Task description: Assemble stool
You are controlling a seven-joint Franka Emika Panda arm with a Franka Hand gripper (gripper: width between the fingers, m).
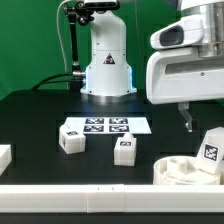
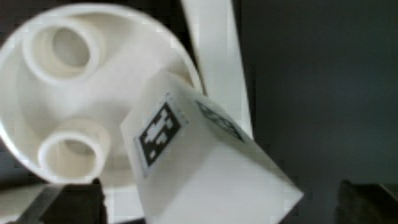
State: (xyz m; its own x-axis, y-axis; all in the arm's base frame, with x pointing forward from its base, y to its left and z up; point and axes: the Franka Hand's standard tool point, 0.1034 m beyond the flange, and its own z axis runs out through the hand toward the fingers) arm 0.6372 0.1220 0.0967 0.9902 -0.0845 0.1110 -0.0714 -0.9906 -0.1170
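Fingers (image 2: 59,206) of the gripper (image 2: 214,208) are spread wide, and nothing is held between them. In the wrist view a dark tip is seen at each side of a leg (image 2: 210,160), with a gap left on either side. One finger tip (image 1: 187,120) is also seen in the exterior view, hanging above that leg (image 1: 210,148) and slightly toward the exterior view's left of it. The leg, marked with a black-and-white tag, stands on the seat (image 2: 80,95), at the side nearer the exterior view's right; whether it is set into a socket cannot be told. Two round sockets (image 2: 71,45) in the seat are shown empty. The seat (image 1: 180,172) rests on the black table (image 1: 40,115) at the front, toward the exterior view's right. A second leg (image 1: 72,138) and a third leg (image 1: 124,150) lie loose on the table, just in front of the marker board (image 1: 105,126). A plain white block (image 1: 5,157) is cut off by the exterior view's left edge. Behind the marker board the base of the arm (image 1: 107,65) is mounted.
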